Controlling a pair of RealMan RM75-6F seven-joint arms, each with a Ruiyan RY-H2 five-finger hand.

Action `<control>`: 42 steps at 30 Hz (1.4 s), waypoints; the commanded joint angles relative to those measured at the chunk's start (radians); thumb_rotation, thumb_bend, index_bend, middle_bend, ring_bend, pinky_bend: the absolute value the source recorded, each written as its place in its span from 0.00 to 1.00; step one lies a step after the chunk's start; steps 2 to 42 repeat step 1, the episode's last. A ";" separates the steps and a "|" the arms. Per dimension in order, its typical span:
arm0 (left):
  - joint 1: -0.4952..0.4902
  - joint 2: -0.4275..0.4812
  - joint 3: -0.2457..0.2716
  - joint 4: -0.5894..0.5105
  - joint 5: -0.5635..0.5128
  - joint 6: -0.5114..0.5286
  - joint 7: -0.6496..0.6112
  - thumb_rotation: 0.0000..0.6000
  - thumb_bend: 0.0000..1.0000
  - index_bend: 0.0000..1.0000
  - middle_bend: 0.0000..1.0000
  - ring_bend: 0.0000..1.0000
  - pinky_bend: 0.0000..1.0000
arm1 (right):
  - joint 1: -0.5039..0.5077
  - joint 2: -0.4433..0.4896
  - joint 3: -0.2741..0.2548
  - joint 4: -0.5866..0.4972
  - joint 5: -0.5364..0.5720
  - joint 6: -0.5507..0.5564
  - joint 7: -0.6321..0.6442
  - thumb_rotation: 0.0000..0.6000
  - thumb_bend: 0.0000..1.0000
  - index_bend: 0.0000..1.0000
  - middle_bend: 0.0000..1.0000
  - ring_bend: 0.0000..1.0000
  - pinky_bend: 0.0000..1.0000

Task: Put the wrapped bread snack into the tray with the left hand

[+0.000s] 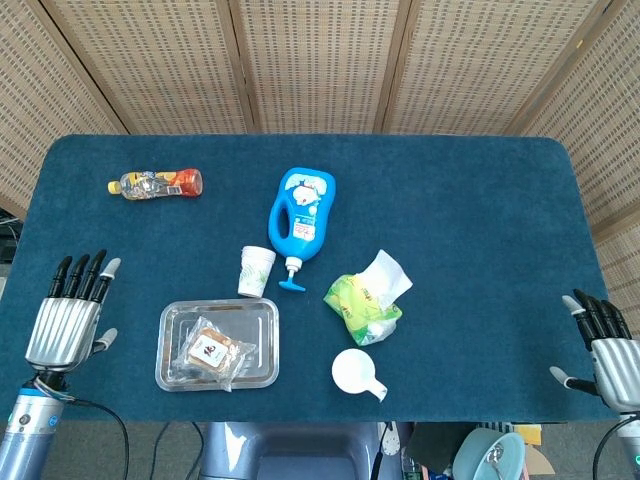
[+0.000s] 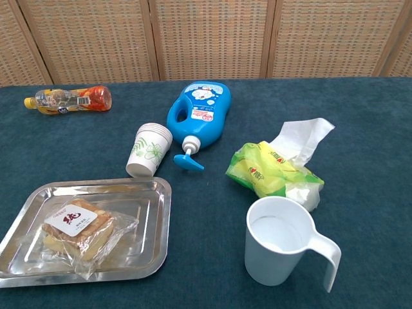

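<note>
Clear-wrapped bread snack with a red-and-white label lies flat inside the shallow silver metal tray, near the front edge of the blue-covered worktop. Left robot hand sits well left of the tray, fingers spread, holding nothing. Right robot hand at the worktop's front right corner, fingers also spread and empty. Stack of white paper cups with green print lies tipped just behind the tray; white plastic mug stands to the tray's right.
</note>
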 commanded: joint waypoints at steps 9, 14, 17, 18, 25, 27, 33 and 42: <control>0.032 0.017 -0.014 0.036 0.020 0.008 -0.058 1.00 0.18 0.00 0.00 0.00 0.00 | 0.012 0.021 -0.002 -0.044 0.009 -0.028 -0.042 1.00 0.13 0.00 0.00 0.00 0.00; 0.032 0.017 -0.014 0.036 0.020 0.008 -0.058 1.00 0.18 0.00 0.00 0.00 0.00 | 0.012 0.021 -0.002 -0.044 0.009 -0.028 -0.042 1.00 0.13 0.00 0.00 0.00 0.00; 0.032 0.017 -0.014 0.036 0.020 0.008 -0.058 1.00 0.18 0.00 0.00 0.00 0.00 | 0.012 0.021 -0.002 -0.044 0.009 -0.028 -0.042 1.00 0.13 0.00 0.00 0.00 0.00; 0.032 0.017 -0.014 0.036 0.020 0.008 -0.058 1.00 0.18 0.00 0.00 0.00 0.00 | 0.012 0.021 -0.002 -0.044 0.009 -0.028 -0.042 1.00 0.13 0.00 0.00 0.00 0.00; 0.032 0.017 -0.014 0.036 0.020 0.008 -0.058 1.00 0.18 0.00 0.00 0.00 0.00 | 0.012 0.021 -0.002 -0.044 0.009 -0.028 -0.042 1.00 0.13 0.00 0.00 0.00 0.00; 0.032 0.017 -0.014 0.036 0.020 0.008 -0.058 1.00 0.18 0.00 0.00 0.00 0.00 | 0.012 0.021 -0.002 -0.044 0.009 -0.028 -0.042 1.00 0.13 0.00 0.00 0.00 0.00; 0.032 0.017 -0.014 0.036 0.020 0.008 -0.058 1.00 0.18 0.00 0.00 0.00 0.00 | 0.012 0.021 -0.002 -0.044 0.009 -0.028 -0.042 1.00 0.13 0.00 0.00 0.00 0.00; 0.032 0.017 -0.014 0.036 0.020 0.008 -0.058 1.00 0.18 0.00 0.00 0.00 0.00 | 0.012 0.021 -0.002 -0.044 0.009 -0.028 -0.042 1.00 0.13 0.00 0.00 0.00 0.00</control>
